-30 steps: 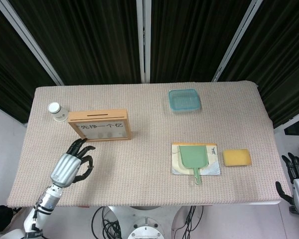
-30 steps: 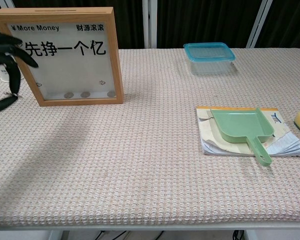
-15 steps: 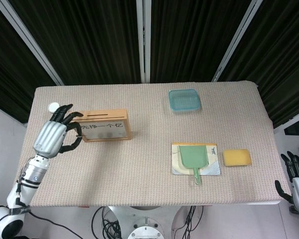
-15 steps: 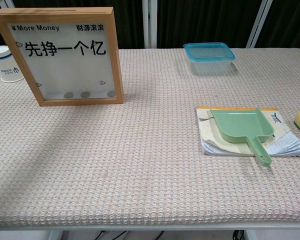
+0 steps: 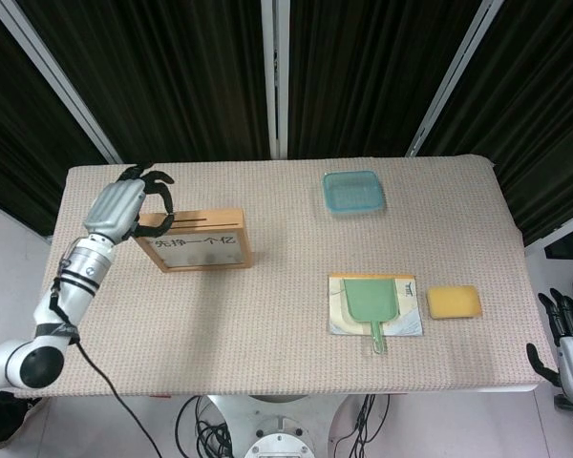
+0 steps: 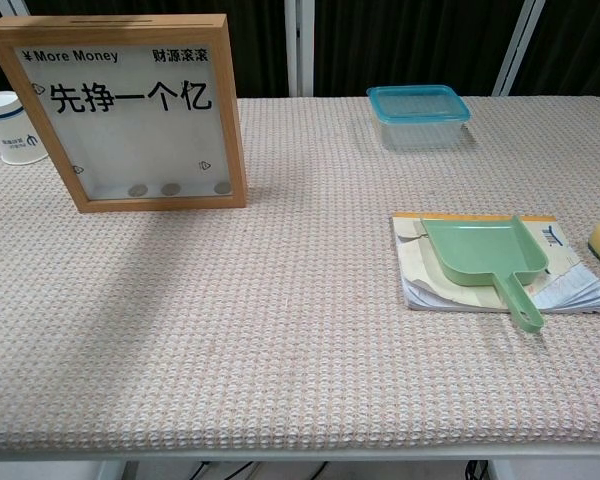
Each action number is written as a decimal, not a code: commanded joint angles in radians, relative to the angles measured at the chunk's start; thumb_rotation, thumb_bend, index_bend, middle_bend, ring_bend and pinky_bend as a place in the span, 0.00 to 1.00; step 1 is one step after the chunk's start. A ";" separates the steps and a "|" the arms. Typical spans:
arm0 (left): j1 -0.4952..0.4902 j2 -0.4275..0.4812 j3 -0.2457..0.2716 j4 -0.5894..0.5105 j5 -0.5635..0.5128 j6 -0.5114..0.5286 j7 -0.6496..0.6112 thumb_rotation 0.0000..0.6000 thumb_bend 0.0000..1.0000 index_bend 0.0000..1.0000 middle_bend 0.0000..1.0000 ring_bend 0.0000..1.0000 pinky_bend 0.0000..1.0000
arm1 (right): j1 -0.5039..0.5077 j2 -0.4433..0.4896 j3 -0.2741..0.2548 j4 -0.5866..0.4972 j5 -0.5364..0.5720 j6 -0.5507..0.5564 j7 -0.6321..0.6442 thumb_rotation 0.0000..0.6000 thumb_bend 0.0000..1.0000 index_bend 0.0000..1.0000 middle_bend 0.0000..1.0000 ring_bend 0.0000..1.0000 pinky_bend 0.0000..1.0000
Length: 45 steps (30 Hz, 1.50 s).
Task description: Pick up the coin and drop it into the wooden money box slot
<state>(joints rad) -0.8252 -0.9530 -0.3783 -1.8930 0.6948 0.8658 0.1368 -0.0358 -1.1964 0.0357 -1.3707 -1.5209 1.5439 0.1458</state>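
Note:
The wooden money box (image 5: 199, 240) stands upright at the table's left, its slot (image 5: 201, 221) along the top edge. My left hand (image 5: 124, 205) hovers over the box's left end, fingers curled down and thumb and a fingertip pinched together just above the top. The coin is too small to make out between them. The chest view shows the box (image 6: 130, 110) with three coins (image 6: 170, 188) lying inside at the bottom, and no hand. My right hand (image 5: 571, 351) hangs off the table's right front corner, fingers apart and holding nothing.
A white paper cup (image 6: 8, 127) stands just left of the box. A blue-lidded container (image 5: 353, 191) sits at the back. A green dustpan (image 5: 371, 303) lies on a booklet, with a yellow sponge (image 5: 454, 302) to its right.
My left hand rose from well above the table in front of the box, swung back and left, and now curls over the box's top left end. The right hand stayed put.

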 commanded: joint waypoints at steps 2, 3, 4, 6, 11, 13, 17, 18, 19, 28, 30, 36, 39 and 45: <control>-0.083 -0.039 0.023 0.021 -0.127 -0.001 0.077 1.00 0.38 0.61 0.23 0.03 0.09 | 0.006 -0.005 0.000 0.007 0.003 -0.012 0.004 1.00 0.34 0.00 0.00 0.00 0.00; -0.089 -0.048 0.028 0.026 -0.139 0.004 0.084 1.00 0.38 0.61 0.23 0.03 0.09 | 0.007 -0.006 -0.001 0.008 0.003 -0.015 0.004 1.00 0.34 0.00 0.00 0.00 0.00; -0.094 -0.056 0.031 0.030 -0.151 0.009 0.086 1.00 0.38 0.61 0.23 0.03 0.09 | 0.008 -0.007 -0.001 0.009 0.002 -0.016 0.003 1.00 0.34 0.00 0.00 0.00 0.00; -0.102 -0.069 0.034 0.037 -0.181 0.013 0.081 1.00 0.38 0.61 0.23 0.03 0.08 | 0.009 -0.010 -0.004 0.011 0.001 -0.018 0.001 1.00 0.34 0.00 0.00 0.00 0.00; -0.113 -0.086 0.049 0.043 -0.246 0.030 0.081 1.00 0.39 0.61 0.23 0.03 0.07 | 0.009 -0.008 -0.003 0.015 0.000 -0.017 0.008 1.00 0.34 0.00 0.00 0.00 0.00; -0.116 -0.094 0.051 0.048 -0.252 0.038 0.080 1.00 0.40 0.61 0.23 0.03 0.07 | 0.009 -0.006 -0.005 0.015 -0.003 -0.018 0.010 1.00 0.33 0.00 0.00 0.00 0.00; -0.116 -0.107 0.053 0.060 -0.250 0.042 0.071 1.00 0.40 0.61 0.23 0.03 0.07 | 0.009 -0.003 -0.008 0.013 -0.006 -0.016 0.009 1.00 0.33 0.00 0.00 0.00 0.00; -0.116 -0.108 0.055 0.062 -0.249 0.042 0.070 1.00 0.40 0.61 0.23 0.03 0.07 | 0.008 -0.003 -0.008 0.013 -0.005 -0.016 0.010 1.00 0.34 0.00 0.00 0.00 0.00; -0.116 -0.109 0.056 0.062 -0.249 0.042 0.069 1.00 0.40 0.61 0.23 0.03 0.07 | 0.008 -0.002 -0.008 0.013 -0.005 -0.016 0.010 1.00 0.34 0.00 0.00 0.00 0.00; -0.113 -0.124 0.060 0.074 -0.249 0.040 0.050 1.00 0.40 0.61 0.23 0.03 0.06 | 0.015 0.005 -0.015 0.013 -0.009 -0.031 0.014 1.00 0.33 0.00 0.00 0.00 0.00; -0.114 -0.125 0.061 0.073 -0.252 0.039 0.048 1.00 0.40 0.61 0.23 0.03 0.06 | 0.015 0.008 -0.015 0.010 -0.008 -0.033 0.013 1.00 0.33 0.00 0.00 0.00 0.00; -0.118 -0.143 0.069 0.084 -0.260 0.057 0.057 1.00 0.40 0.62 0.24 0.03 0.06 | 0.014 0.013 -0.014 0.007 -0.003 -0.031 0.012 1.00 0.33 0.00 0.00 0.00 0.00; -0.119 -0.151 0.069 0.090 -0.265 0.057 0.057 1.00 0.40 0.62 0.24 0.03 0.06 | 0.013 0.014 -0.014 0.007 -0.002 -0.031 0.013 1.00 0.34 0.00 0.00 0.00 0.00; -0.120 -0.153 0.070 0.095 -0.266 0.052 0.056 1.00 0.40 0.61 0.24 0.03 0.06 | 0.013 0.013 -0.013 0.010 0.001 -0.033 0.015 1.00 0.34 0.00 0.00 0.00 0.00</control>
<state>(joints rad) -0.9449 -1.1066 -0.3079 -1.7978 0.4290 0.9179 0.1932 -0.0225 -1.1832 0.0223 -1.3607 -1.5202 1.5113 0.1612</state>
